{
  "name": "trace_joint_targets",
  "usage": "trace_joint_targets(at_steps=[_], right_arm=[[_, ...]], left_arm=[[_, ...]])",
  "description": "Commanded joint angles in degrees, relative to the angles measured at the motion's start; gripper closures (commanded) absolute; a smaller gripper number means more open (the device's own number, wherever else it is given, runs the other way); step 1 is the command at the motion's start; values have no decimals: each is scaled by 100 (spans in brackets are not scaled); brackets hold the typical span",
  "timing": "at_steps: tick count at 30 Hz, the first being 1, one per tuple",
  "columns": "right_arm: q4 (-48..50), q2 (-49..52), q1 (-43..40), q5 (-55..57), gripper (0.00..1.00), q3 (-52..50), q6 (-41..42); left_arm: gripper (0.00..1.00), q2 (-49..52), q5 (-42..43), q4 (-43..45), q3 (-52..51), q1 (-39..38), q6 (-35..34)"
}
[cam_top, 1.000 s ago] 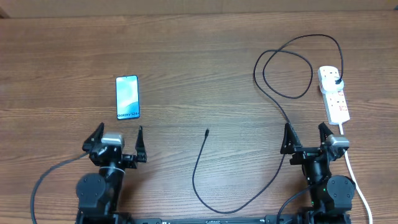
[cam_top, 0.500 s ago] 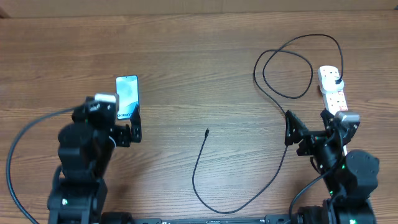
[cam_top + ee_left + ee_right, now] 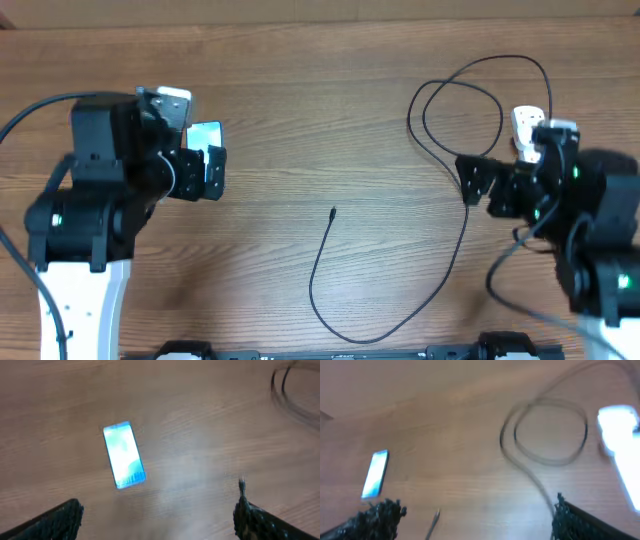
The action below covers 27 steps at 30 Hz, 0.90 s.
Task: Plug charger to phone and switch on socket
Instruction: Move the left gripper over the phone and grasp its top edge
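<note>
Counts one wooden table (image 3: 300, 100). On it, one phone (image 3: 124, 455), at ten o'clock in the overhead view. One charger (image 3: 311, 285), a single black cable with one connector tip (image 3: 332, 212) near centre and one looped stretch toward one o'clock. One socket (image 3: 524, 122), at two o'clock. Two arms, at nine and three o'clock. Two grippers: left gripper (image 3: 157, 510), right gripper (image 3: 477, 505), two fingers apiece, four in all.

A robotics lab bench, it seems: a left arm (image 3: 92, 190) and right arm (image 3: 600, 205) mounted at a wood-grain table (image 3: 300, 100).
</note>
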Motion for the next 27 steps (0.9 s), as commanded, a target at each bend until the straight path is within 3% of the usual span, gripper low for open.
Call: trace_joint_targets(at_steps=[1,7,11,12,16,27], right_arm=[[-612,752,-17,-170,0,909,-31],[-984,1482,-17,-190,0,1298,-28],[-1008,1797,-17,-208,0,1298,256],[-1045,1860,-17,-208,0,1296,254],[-1139,1926,-15,-208,0,1292,251],[-1209,1926,-17,-205,0,1292,162]], left_arm=[[1,352,79,-155,186,33,214],[0,769,175,-138,186,31,11],[0,1276,111,-15,186,31,-645],[0,1534,-160,39,186,31,-1045],[1,2302,-586,267,186,33,-1602],[0,4131,-1045,1021,186,74,-1545]])
